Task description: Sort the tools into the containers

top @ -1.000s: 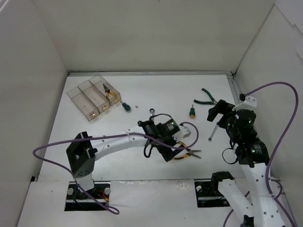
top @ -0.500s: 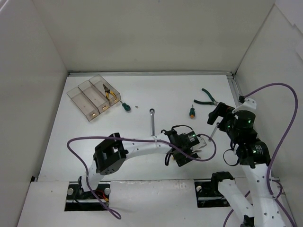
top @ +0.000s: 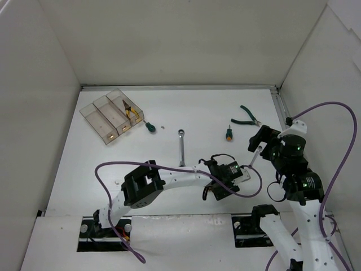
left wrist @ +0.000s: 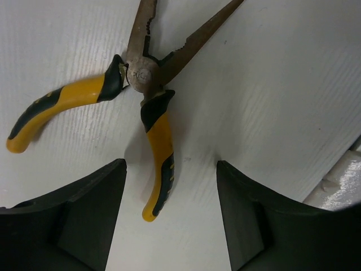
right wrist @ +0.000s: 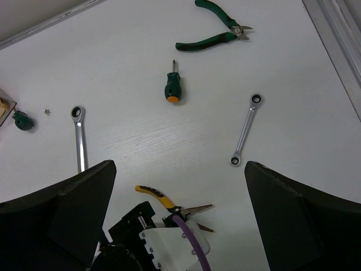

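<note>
Yellow-handled pliers [left wrist: 151, 79] lie spread open on the white table. My left gripper [left wrist: 169, 226] hangs open just above them. The tip of one handle [left wrist: 159, 169] lies between its fingers [left wrist: 73, 220], touching neither. In the top view the left gripper [top: 221, 186] covers these pliers. My right gripper [right wrist: 179, 186] is open and empty, high over the table, at the right in the top view [top: 260, 140]. The containers [top: 110, 116] stand at the far left, with another pair of yellow pliers [top: 131, 111] in the right-hand bin.
Loose on the table are dark green pliers [right wrist: 217, 28], an orange-tipped green screwdriver [right wrist: 171, 89], a silver wrench [right wrist: 245, 130], a second wrench [right wrist: 79, 135] and a small green screwdriver [top: 149, 126] by the bins. White walls enclose the table.
My left arm has swung right and come down over the yellow pliers, and its jaws have narrowed. The right arm has hardly moved.
</note>
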`<action>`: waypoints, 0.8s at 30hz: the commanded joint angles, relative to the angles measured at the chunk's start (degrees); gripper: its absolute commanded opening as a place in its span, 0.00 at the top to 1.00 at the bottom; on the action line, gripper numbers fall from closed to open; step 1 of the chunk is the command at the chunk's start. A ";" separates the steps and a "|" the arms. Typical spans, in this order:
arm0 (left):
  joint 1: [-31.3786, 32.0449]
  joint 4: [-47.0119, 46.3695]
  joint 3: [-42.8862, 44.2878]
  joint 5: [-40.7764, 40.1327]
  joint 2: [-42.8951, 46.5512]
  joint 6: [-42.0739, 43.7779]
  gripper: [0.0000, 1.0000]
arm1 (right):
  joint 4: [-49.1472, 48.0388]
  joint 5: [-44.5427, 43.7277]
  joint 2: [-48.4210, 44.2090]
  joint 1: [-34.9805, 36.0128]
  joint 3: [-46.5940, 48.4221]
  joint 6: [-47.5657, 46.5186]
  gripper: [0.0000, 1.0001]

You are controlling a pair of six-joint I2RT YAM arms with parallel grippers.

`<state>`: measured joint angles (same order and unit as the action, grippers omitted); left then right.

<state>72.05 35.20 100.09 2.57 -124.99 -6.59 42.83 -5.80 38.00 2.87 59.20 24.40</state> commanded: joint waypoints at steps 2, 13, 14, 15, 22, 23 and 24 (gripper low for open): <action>0.28 -0.92 1.69 -0.02 0.54 0.70 0.41 | -1.78 -1.49 -0.47 -0.24 1.97 -0.06 0.02; 1.34 -0.22 -4.02 1.04 1.24 -2.19 1.00 | -1.78 -1.93 0.32 -0.41 1.18 0.91 0.02; 1.34 -0.48 -4.90 1.30 2.11 -2.55 1.00 | -1.87 -1.93 0.41 -0.24 1.01 0.91 0.02; 1.34 -0.92 -6.47 1.56 2.90 -2.81 1.00 | -1.78 -1.84 0.50 -0.32 0.92 1.00 0.02; -6.11 -3.38 -10.71 3.15 13.78 -4.57 1.00 | -1.87 -3.25 2.34 -0.32 1.53 0.65 0.02; -7.09 -3.56 -11.14 3.23 15.03 -4.57 1.00 | -1.87 -3.34 3.04 -0.41 1.79 0.82 0.02; -8.06 -3.47 -11.06 3.49 16.17 -4.40 1.00 | -1.96 -3.42 3.31 -0.33 2.06 0.73 0.02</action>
<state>68.45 31.86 88.23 6.28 -117.01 -9.89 43.22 -7.11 39.29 2.90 59.20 24.64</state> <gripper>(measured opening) 0.110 0.980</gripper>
